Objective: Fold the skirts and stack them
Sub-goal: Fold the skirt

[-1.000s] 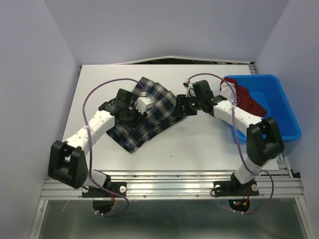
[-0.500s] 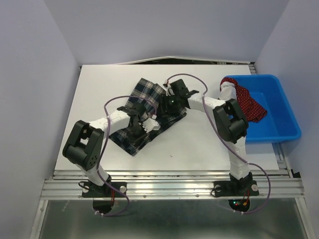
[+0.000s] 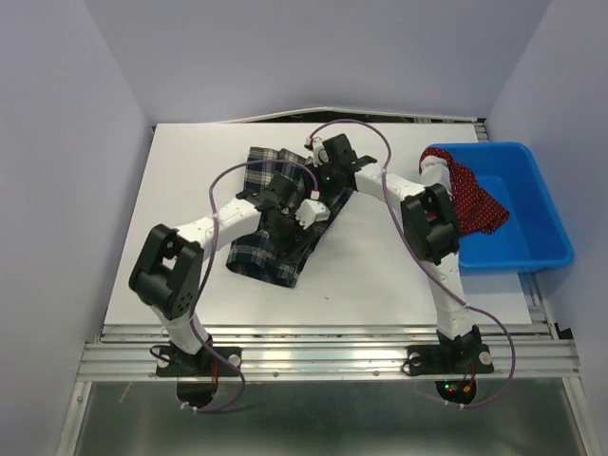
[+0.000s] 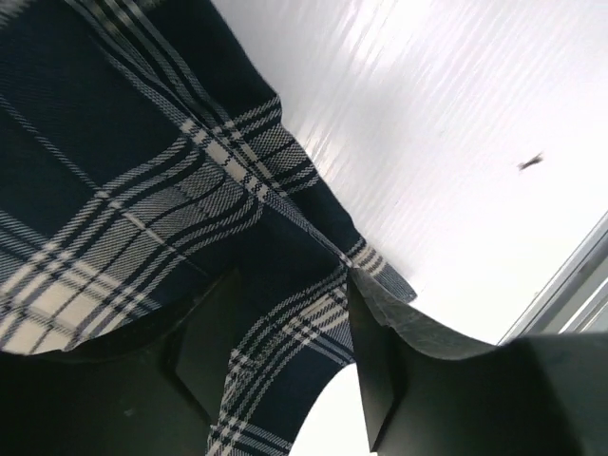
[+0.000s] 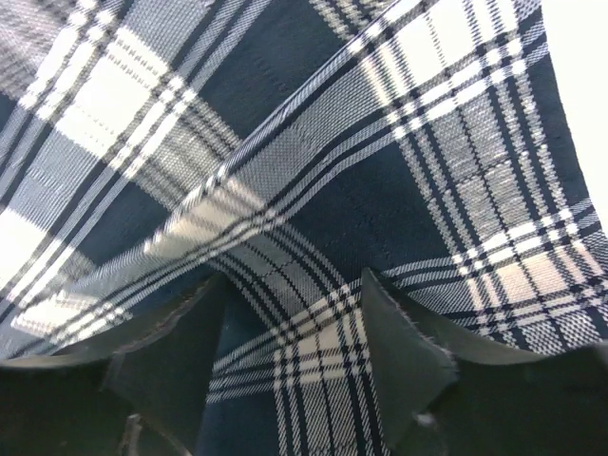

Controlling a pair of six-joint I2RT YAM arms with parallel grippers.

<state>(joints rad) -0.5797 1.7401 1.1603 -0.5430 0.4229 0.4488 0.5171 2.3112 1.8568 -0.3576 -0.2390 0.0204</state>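
Note:
The dark navy plaid skirt [image 3: 261, 252] lies bunched at the table's middle, running from near left to far right. My left gripper [image 3: 302, 214] hovers over its near right part, open; in the left wrist view plaid cloth [image 4: 142, 171] passes loosely between the spread fingers [image 4: 290, 285], with bare table beyond the hem. My right gripper [image 3: 323, 176] sits over the skirt's far end, open; the right wrist view is filled with plaid folds [image 5: 313, 142] under the parted fingers [image 5: 293, 285]. The red dotted skirt [image 3: 472, 193] hangs over the rim of the blue bin.
The blue plastic bin [image 3: 537, 214] stands at the table's right edge. Purple cables loop above both arms. White table [image 3: 380, 275] shows in front of the plaid skirt, with a small dark speck [image 3: 326, 297] near the front.
The plaid skirt has been drawn into a narrower bundle lying in about the same place. The left gripper moved down and its jaws opened; the right gripper shifted slightly back.

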